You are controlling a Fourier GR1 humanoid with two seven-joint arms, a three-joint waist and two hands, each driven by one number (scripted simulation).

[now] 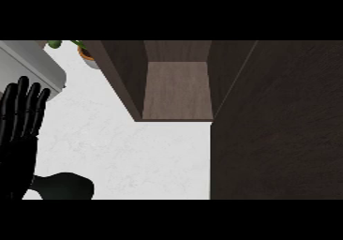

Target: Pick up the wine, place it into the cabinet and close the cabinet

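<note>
The dark wood cabinet point(126, 79) stands open at the top middle, and its inner shelf point(178, 89) shows bare. Its open door point(285, 122) is a large dark panel that fills the right side of the view. My left hand point(18, 136) rests at the left edge, open, fingers straight and pointing up. It holds nothing. The wine bottle shows at the bottom left, just right of that hand. My right hand does not show; the door covers that side.
A white marble counter point(146, 154) lies between my left hand and the door. A white appliance point(29, 65) sits at the top left, and a potted plant point(86, 53) stands behind it next to the cabinet's left wall.
</note>
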